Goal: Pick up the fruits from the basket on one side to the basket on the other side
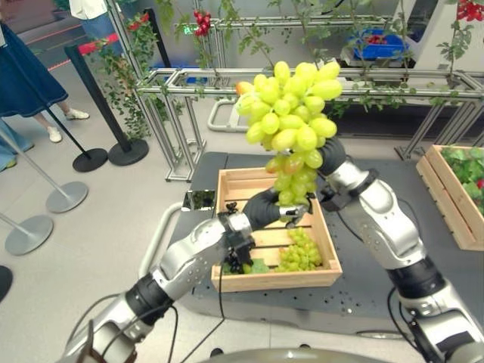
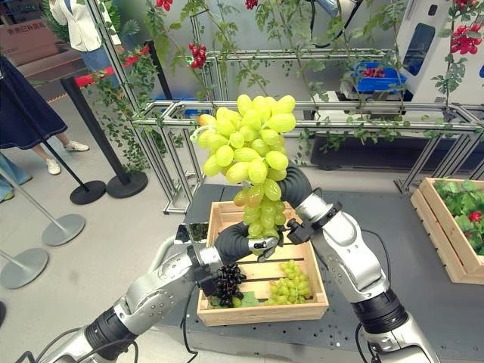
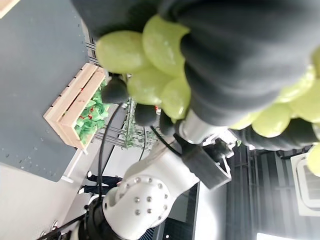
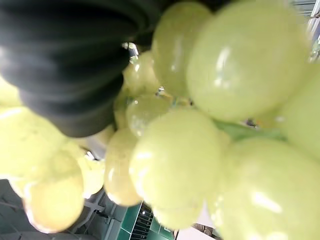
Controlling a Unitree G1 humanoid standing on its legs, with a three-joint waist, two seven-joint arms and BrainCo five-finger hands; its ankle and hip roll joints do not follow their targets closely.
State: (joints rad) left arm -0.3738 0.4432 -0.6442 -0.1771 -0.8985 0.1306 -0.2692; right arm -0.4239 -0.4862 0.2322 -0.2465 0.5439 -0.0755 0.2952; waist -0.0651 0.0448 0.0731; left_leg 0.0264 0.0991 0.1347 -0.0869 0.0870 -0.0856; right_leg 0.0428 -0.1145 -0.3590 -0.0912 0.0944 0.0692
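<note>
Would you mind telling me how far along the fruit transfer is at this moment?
In hand: the large bunch of green grapes is lifted above the near wooden crate, with the left hand and right hand both at its lower part. Nothing looks delivered yet. Left: a smaller bunch of green grapes and a dark grape bunch lie in that crate; the far wooden crate to the right holds leaves and red fruit.

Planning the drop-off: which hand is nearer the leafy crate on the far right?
The right hand, up behind the raised green grape bunch, is on the side of the leafy crate. The left hand, under the bunch, is farther away.
</note>
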